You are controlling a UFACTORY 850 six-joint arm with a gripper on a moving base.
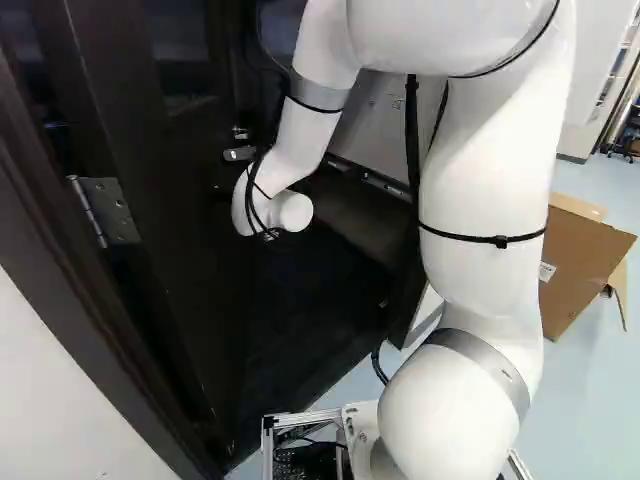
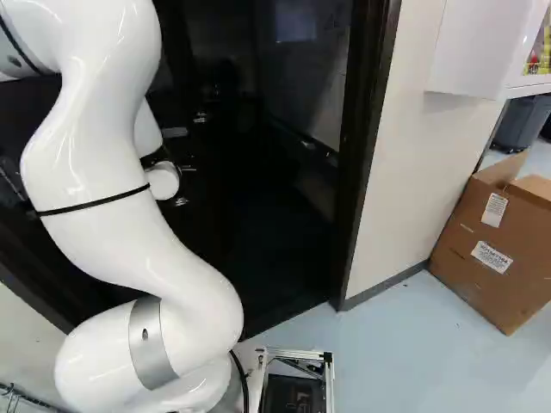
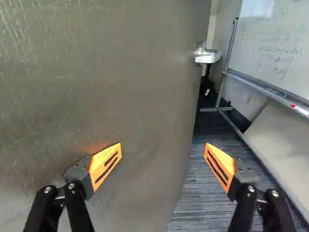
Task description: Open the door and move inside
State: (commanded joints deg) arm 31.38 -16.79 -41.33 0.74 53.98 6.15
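The dark door (image 1: 190,270) stands ajar, its hinge toward the left of the left base view, its leaf angled into the room beyond. Its silver handle (image 1: 240,153) is just past my white wrist, and the same handle (image 3: 207,57) shows ahead of the fingers near the door's free edge. The gripper cannot be made out in the base views against the dark door. In the wrist view my gripper (image 3: 163,157) is open with nothing held; one finger is in front of the door face (image 3: 106,87), the other in front of the gap beside its edge.
The dark door frame (image 2: 366,155) and white wall (image 2: 413,163) bound the doorway's other side. Through the opening are a whiteboard (image 3: 275,43) on a metal stand and grey carpet (image 3: 193,208). A cardboard box (image 2: 495,245) stands on the blue floor by the wall.
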